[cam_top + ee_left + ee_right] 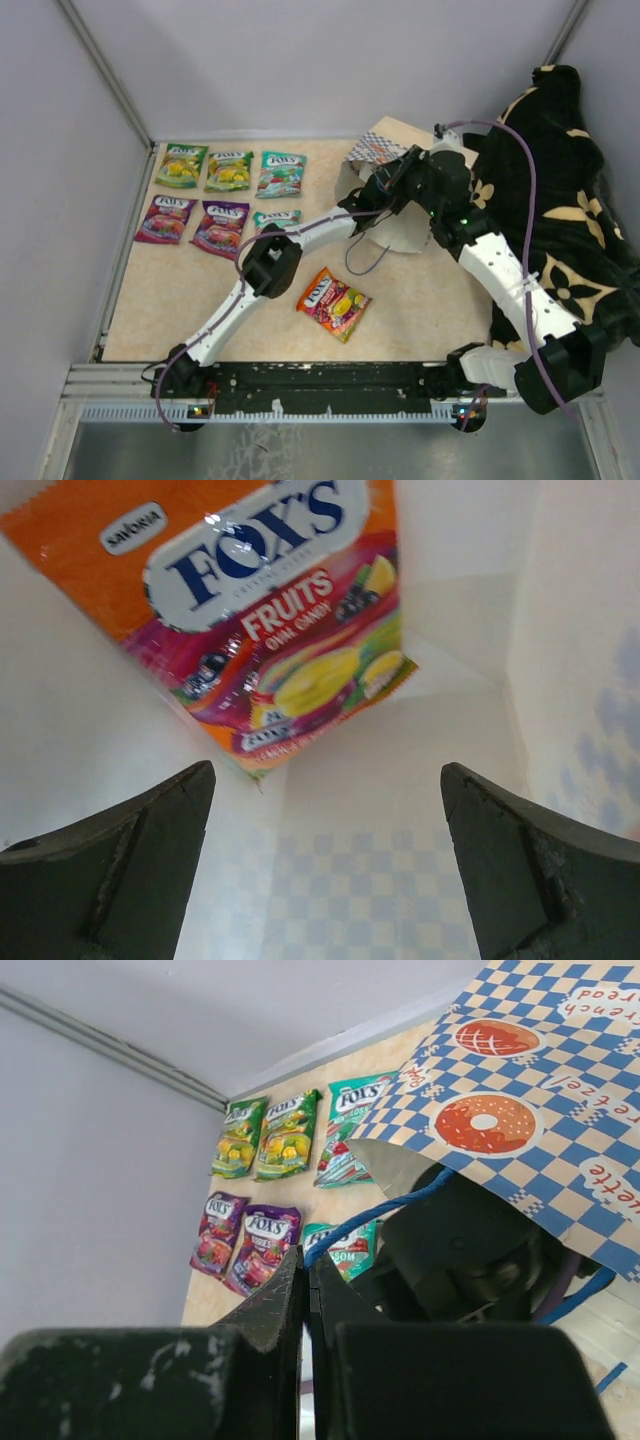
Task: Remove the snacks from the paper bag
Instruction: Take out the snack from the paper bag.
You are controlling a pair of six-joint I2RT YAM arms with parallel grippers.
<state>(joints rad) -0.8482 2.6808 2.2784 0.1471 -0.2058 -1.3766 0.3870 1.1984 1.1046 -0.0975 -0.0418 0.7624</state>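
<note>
The paper bag (385,150) lies on its side at the back middle of the table, its mouth facing left. My left gripper (325,865) is open and empty inside the bag, a short way from an orange fruit snack packet (270,620) resting against the white inner wall. My right gripper (309,1260) is shut on the bag's blue cord handle (385,1210) and holds the mouth up. Six snack packets lie in two rows at the back left: green (181,165), green (229,170), teal (281,172), purple (166,218), purple (220,228) and a half-hidden teal one (276,217). An orange packet (333,302) lies mid-table.
A black-and-tan blanket (560,200) is heaped along the right side behind my right arm. Grey walls close the back and left. The left arm (270,262) stretches diagonally across the table. A metal rail (330,385) runs along the near edge.
</note>
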